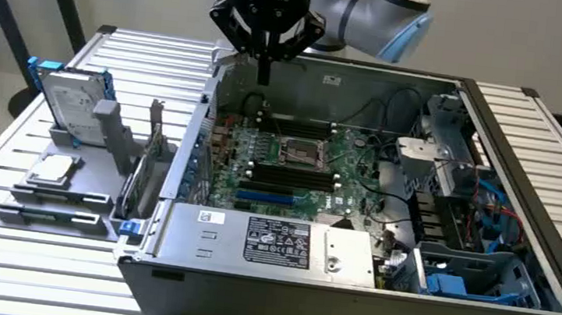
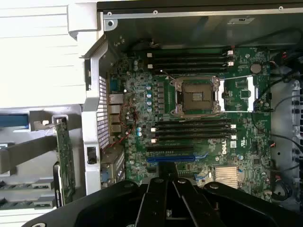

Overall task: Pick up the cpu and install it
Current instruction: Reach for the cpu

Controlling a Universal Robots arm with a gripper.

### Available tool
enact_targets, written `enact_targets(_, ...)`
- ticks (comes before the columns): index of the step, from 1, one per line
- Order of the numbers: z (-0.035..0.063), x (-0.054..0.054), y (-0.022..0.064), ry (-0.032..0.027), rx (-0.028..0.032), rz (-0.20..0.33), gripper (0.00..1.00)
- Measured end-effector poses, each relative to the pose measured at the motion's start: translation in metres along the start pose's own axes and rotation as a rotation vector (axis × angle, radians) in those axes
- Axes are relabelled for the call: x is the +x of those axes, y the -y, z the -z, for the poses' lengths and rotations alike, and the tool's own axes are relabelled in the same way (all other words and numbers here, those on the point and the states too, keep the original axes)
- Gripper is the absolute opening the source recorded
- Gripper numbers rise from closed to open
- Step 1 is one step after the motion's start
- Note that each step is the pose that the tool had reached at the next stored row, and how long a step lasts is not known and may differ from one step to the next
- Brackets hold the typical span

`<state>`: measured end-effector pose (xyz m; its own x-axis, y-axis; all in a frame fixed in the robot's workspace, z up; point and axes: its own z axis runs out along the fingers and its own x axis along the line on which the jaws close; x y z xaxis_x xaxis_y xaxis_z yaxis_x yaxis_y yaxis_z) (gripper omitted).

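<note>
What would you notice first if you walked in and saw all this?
The big open computer case grabs the eye first, with its green motherboard and an empty socket in the middle. Above the case's far wall hangs the black gripper, shut and holding nothing. On the grey tray at the exterior view's left lies the small silver cpu, next to an upright hard drive.

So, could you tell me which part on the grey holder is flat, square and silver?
The cpu; the hard drive stands upright with blue rails, the memory sticks are long and dark.
</note>
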<state>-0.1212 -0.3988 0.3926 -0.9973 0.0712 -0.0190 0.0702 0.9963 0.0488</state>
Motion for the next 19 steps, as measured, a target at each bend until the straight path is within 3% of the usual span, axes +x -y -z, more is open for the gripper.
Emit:
enact_targets(8,0.0,0.0,0.0,0.0,0.0,0.0,0.11)
enact_targets(11,0.0001,0.0,0.0,-0.0025,0.0004,0.0,0.11)
enact_targets(19,0.0005,0.035,0.0025,-0.0027,-0.0003,0.0,0.11)
